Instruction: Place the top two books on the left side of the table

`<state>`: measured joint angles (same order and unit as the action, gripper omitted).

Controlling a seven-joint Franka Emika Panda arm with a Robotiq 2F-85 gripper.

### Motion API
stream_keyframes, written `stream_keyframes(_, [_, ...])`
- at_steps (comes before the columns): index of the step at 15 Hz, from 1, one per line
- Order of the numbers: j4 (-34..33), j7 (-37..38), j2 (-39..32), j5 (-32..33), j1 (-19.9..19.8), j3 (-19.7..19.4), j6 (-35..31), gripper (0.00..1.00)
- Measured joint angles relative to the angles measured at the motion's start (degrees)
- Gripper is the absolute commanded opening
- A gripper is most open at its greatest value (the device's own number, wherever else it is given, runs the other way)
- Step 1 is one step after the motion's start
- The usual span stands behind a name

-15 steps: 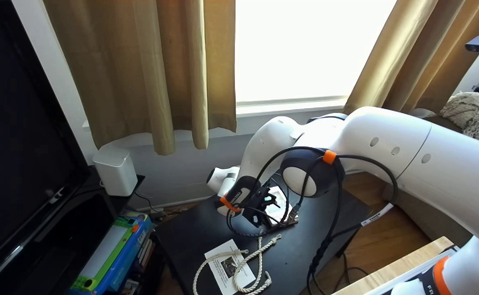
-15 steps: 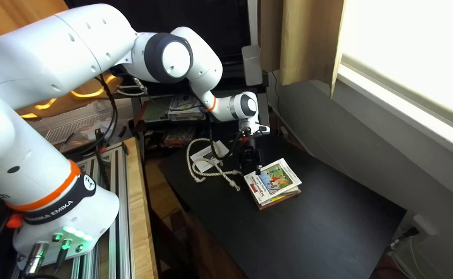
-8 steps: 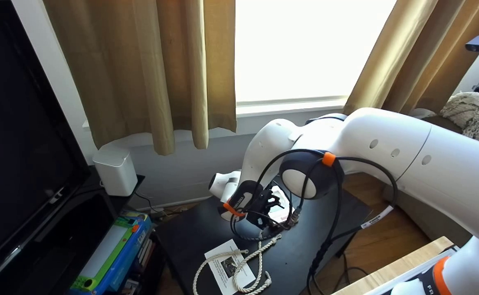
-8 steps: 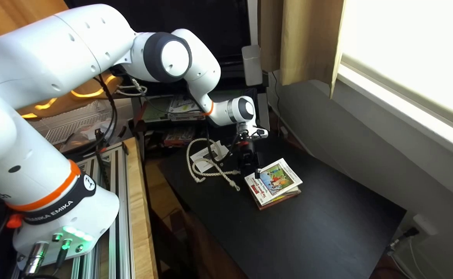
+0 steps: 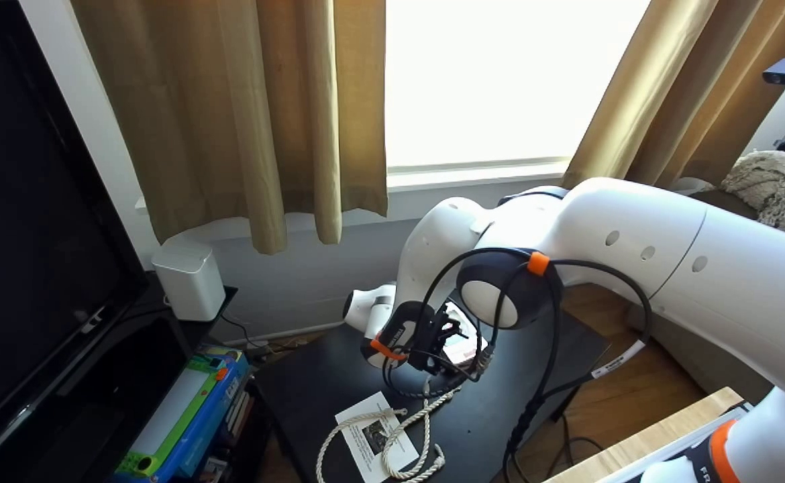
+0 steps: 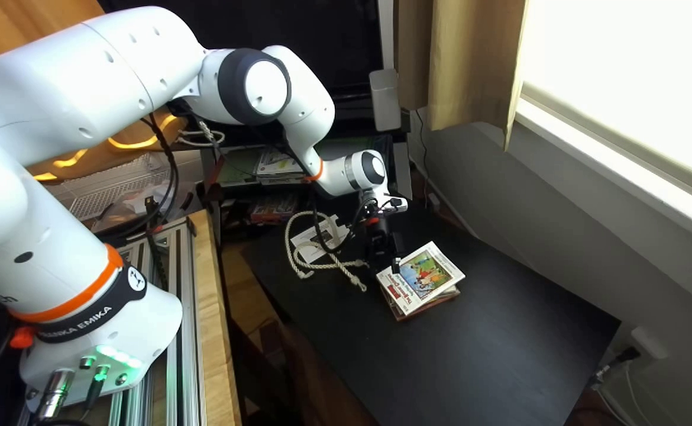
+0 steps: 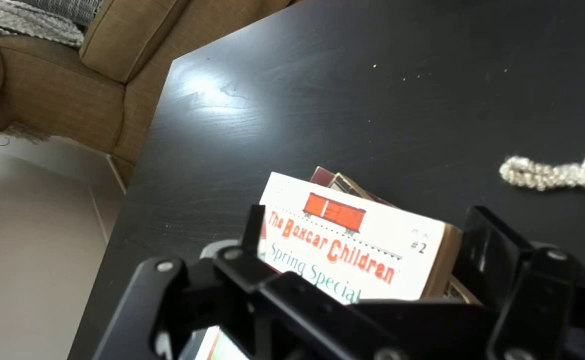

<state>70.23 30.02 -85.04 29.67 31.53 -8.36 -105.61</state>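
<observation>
A small pile of books lies on the black table point(image 6: 500, 355). Its top book point(image 6: 426, 277) has a white cover with a coloured picture and red lettering, and a tan page edge faces my right finger in the wrist view. Under it, turned at an angle, the second book point(image 7: 347, 185) shows only a pale yellowish edge and corner. My gripper point(image 7: 371, 225) stands open over the pile's near corner; its left fingertip overlaps the cover, and the right one is close beside the tan edge. Whether either finger touches is unclear. The gripper point(image 6: 388, 263) appears dark in the exterior views.
At the pile's bottom is a reddish-brown book point(image 6: 402, 317). A pale rope point(image 6: 337, 266) lies partly across a white printed sheet point(image 5: 357, 446) on the table. A TV stand with a white boxy device point(image 5: 191, 285) and colourful boxes point(image 5: 184, 409) flanks the table, near the curtained window.
The gripper has moved a little towards the pile. In an exterior view the top book has shifted slightly right over the books beneath. The gripper has stayed open.
</observation>
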Motion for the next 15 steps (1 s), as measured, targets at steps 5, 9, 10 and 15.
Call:
stream_keyframes(5, [1.2,0.0,0.0,0.8,0.3,0.0,-2.0,1.00])
stream_keyframes(9, [2.2,0.0,0.0,2.5,0.3,0.0,-3.6,0.98])
stream_keyframes(10, [2.4,0.0,0.0,2.9,0.3,0.0,-3.8,0.91])
stream_keyframes(15, [3.1,0.0,0.0,4.5,0.3,0.0,-5.1,0.45])
